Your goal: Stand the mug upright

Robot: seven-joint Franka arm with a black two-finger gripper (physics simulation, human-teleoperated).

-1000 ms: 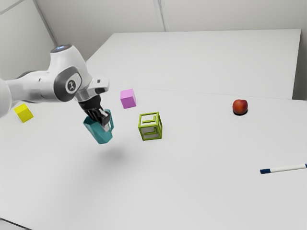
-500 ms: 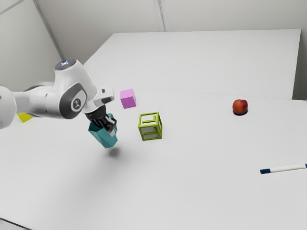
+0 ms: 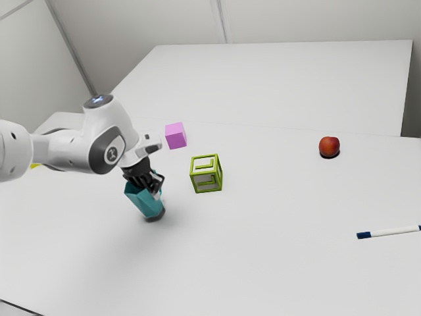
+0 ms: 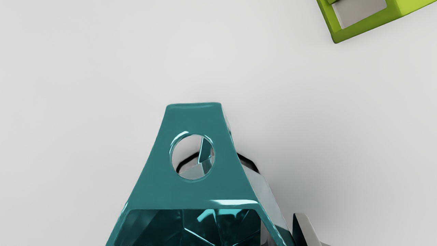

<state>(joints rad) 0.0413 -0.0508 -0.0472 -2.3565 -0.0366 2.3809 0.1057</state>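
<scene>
1. Exterior view: my claw [image 3: 155,187] is clamped on the teal mug [image 3: 147,207] near its rim, its fingers held apart by what they grip; I can't make out exactly how wide. The mug leans, mouth toward 11 o'clock and base toward 5, with a dark shadow right at the base. I can't tell whether the base touches the table [image 3: 276,270].
2. Same view, against half a second ago: claw and mug have come down toward 5 o'clock, still leaning, and the shadow has closed up to the base. My arm covers more of the yellow block [image 3: 35,166].
3. Same view, from the mug: green open-frame cube [image 3: 206,173] near, at 2 o'clock; pink cube [image 3: 175,136] at 1.
4. Wrist view: one finger [image 4: 305,229] stands right beside the mug's outer wall. The holed handle [image 4: 198,116] points away from my claw; the green open-frame cube lies beyond it, apart.
</scene>
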